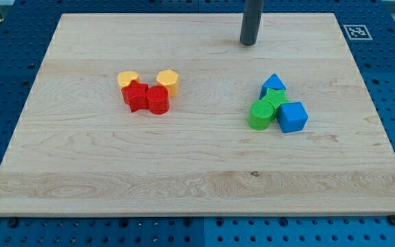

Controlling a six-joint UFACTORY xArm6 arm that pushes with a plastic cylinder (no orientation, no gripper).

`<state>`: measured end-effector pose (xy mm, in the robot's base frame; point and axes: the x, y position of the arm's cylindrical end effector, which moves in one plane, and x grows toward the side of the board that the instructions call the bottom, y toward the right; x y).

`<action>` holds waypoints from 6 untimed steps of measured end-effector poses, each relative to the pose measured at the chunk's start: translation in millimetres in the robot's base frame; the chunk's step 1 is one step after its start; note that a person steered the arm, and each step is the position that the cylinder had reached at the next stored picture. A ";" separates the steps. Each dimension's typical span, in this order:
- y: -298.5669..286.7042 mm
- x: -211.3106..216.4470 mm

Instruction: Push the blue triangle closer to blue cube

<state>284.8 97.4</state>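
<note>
While my tip [248, 43] hangs clear above, blue triangle [273, 84] seemingly touches green blocks [266, 108] beside blue cube [293, 116].

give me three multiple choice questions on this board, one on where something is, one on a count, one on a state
1. Where is my tip?
A. near the view's top, above the blue triangle
B. among the red blocks
C. at the view's bottom

2. How many blue blocks?
A. one
B. two
C. four

3. Is my tip touching the blue triangle?
A. yes
B. no, bare wood lies between

Answers: 1 A, the rod ends by the board's far edge; 2 B, the triangle and the blue cube; 3 B, a clear gap shows.
</note>
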 end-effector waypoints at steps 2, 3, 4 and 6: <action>10.9 76.0; 34.9 109.9; 54.9 134.6; 72.8 149.2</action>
